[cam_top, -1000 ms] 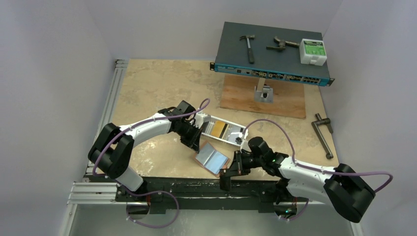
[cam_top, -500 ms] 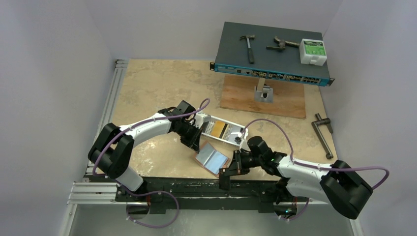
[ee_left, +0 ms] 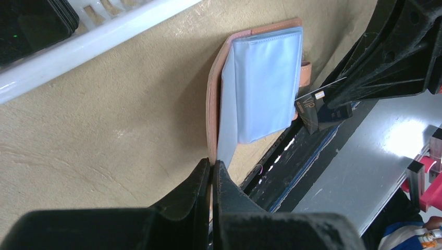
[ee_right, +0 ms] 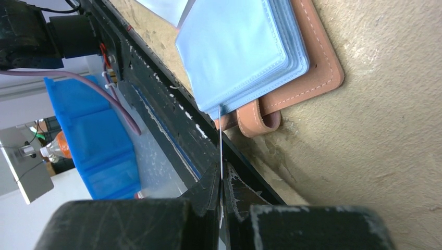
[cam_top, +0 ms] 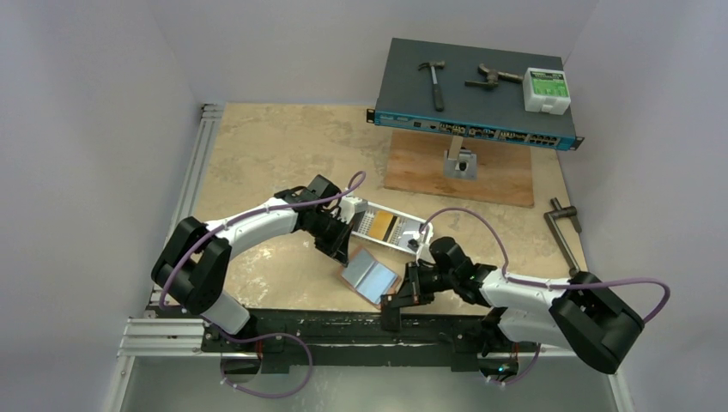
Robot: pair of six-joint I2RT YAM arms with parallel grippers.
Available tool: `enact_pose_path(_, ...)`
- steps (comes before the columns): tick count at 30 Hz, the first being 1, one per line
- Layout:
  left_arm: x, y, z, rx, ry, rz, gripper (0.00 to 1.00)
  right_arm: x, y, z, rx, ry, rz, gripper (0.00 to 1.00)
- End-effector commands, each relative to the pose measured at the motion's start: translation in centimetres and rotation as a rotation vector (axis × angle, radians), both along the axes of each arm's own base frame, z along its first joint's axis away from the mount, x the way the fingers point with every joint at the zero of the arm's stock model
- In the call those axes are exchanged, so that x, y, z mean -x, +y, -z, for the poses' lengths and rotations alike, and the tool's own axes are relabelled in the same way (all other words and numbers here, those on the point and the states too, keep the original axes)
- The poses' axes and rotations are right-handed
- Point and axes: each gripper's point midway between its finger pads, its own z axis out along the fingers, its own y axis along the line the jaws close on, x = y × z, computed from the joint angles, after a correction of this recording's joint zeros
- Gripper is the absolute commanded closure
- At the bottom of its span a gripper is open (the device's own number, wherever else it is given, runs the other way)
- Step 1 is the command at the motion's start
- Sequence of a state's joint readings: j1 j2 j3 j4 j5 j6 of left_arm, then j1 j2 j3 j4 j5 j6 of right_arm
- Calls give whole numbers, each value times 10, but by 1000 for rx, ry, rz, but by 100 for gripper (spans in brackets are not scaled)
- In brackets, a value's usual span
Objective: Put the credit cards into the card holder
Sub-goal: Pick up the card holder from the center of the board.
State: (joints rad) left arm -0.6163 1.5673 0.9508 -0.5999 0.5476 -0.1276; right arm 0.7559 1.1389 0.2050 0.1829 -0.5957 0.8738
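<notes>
The reddish-brown card holder [cam_top: 371, 276] lies open near the table's front edge, its pale blue plastic sleeves [ee_left: 263, 78] facing up. My left gripper [cam_top: 342, 251] is shut on the raised leather cover [ee_left: 212, 112] at the holder's left side. My right gripper [cam_top: 402, 294] is shut on a black credit card [ee_left: 314, 107]. The right wrist view shows this card edge-on [ee_right: 221, 138], its tip touching the corner of the sleeves [ee_right: 234, 47] by the leather tab [ee_right: 255, 122]. More cards, black and orange-yellow, lie in the white tray [cam_top: 412, 243].
The white tray's rim [ee_left: 104, 39] lies just behind the holder. A network switch [cam_top: 472, 94] with tools on top and a wooden board [cam_top: 464, 172] are at the back. A metal tool [cam_top: 564, 232] lies at the right. The table's front edge and black rail [ee_right: 172, 114] run right under the card.
The right arm's elbow has shifted a little to the left, and its gripper has stayed beside the holder with the card. The left arm has not moved.
</notes>
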Motion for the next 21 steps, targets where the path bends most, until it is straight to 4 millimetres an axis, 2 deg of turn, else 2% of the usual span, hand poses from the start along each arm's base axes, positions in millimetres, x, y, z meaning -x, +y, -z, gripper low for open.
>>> enact_pose_path(1, -4, -5, -15, 53, -42, 14, 100, -14, 12, -14, -47, -50, -9, 100)
enact_pose_path(15, -3, -5, -12, 52, -27, 18, 100, -37, 29, -25, -92, -93, 6, 100)
enact_pose_path(19, -4, -5, -11, 46, -26, 15, 100, -46, 37, -34, -116, -119, 7, 100)
enact_pose_path(21, -4, -5, -11, 43, -24, 14, 97, -49, 41, -38, -127, -130, 0, 100)
